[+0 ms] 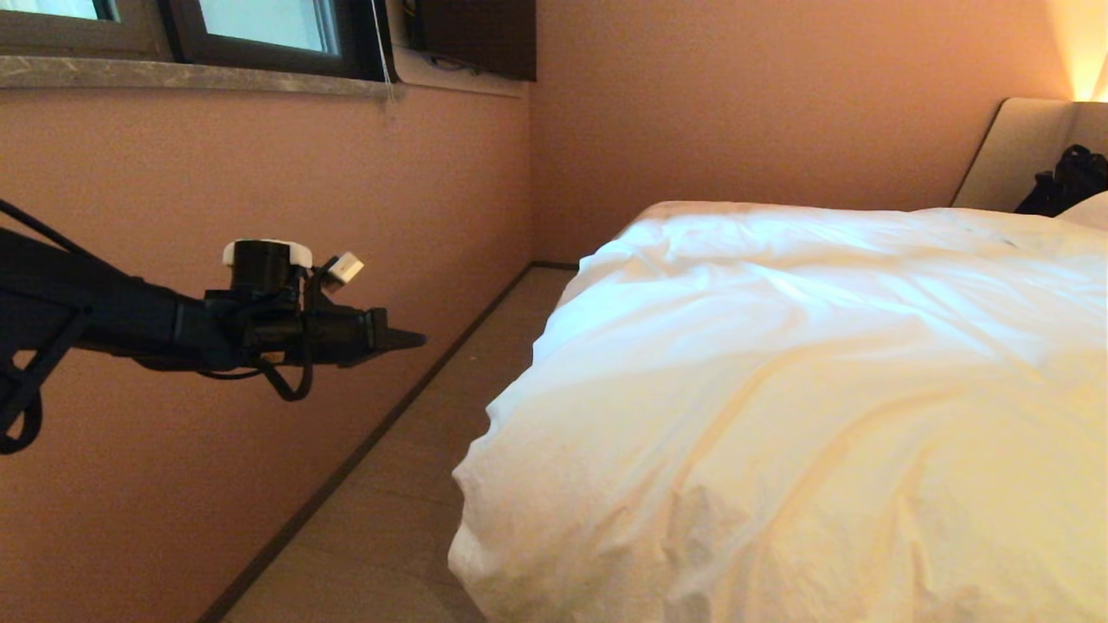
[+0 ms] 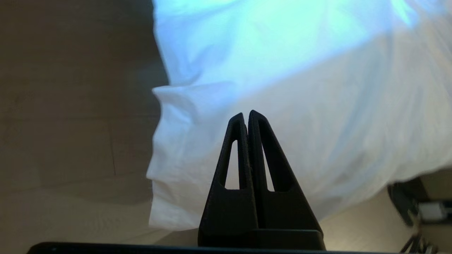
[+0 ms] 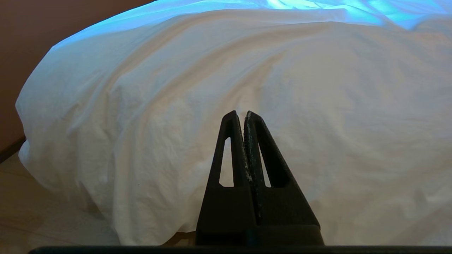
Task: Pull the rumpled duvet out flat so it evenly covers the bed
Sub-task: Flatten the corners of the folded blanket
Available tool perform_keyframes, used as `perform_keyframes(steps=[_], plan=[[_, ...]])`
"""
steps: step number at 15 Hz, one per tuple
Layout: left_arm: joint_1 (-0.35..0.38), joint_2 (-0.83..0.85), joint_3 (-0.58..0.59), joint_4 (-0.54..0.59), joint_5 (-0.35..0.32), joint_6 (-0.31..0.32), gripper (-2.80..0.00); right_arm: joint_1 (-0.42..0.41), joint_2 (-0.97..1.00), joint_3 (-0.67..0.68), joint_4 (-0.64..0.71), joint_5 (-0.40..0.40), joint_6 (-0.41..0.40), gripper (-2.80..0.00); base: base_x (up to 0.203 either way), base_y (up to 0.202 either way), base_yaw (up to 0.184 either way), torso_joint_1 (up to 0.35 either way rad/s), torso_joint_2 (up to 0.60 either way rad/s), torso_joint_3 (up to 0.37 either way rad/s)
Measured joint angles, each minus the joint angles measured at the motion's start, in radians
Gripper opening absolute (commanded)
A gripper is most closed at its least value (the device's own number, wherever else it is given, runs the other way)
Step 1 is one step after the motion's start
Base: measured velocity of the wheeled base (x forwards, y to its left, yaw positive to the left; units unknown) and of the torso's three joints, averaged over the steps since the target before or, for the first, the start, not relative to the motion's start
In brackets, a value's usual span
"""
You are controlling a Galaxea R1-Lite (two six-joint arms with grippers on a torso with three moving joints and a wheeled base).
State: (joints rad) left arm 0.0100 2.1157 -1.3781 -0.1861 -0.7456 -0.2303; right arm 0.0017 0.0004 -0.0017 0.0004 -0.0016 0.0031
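The white duvet (image 1: pixel 796 407) lies puffy and wrinkled over the bed, its near corner hanging down toward the floor at the bed's left side. The bed's beige headboard (image 1: pixel 1013 156) shows at the far right. My left gripper (image 1: pixel 420 340) is shut and empty, held out in the air over the aisle, well left of the duvet's edge. In the left wrist view that gripper (image 2: pixel 246 113) points at the duvet's hanging side (image 2: pixel 282 106). My right gripper (image 3: pixel 240 113) is shut with nothing in it, low in front of the duvet's (image 3: pixel 247 81) draped end.
A pinkish wall (image 1: pixel 216 190) with a window runs along the left. Between it and the bed is a narrow strip of floor (image 1: pixel 415 467). A black object (image 1: pixel 1069 177) rests by the headboard, next to a pillow edge (image 1: pixel 1092 212).
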Motion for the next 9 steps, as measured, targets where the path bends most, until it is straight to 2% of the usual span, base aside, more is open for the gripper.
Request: perform_keyframes(steps=[4,9], plan=[[-0.035,0.062,-0.116,0.069,0.106,-0.016,-2.80,0.000,0.000,0.000,0.000,0.000,0.000,-2.80,0.000,0.000,0.000,0.000,0.00,0.000],[-0.086,0.134,-0.188,0.072,0.169,0.013,-2.80,0.000,0.000,0.000,0.000,0.000,0.000,-2.80,0.000,0.000,0.000,0.000,0.00,0.000]])
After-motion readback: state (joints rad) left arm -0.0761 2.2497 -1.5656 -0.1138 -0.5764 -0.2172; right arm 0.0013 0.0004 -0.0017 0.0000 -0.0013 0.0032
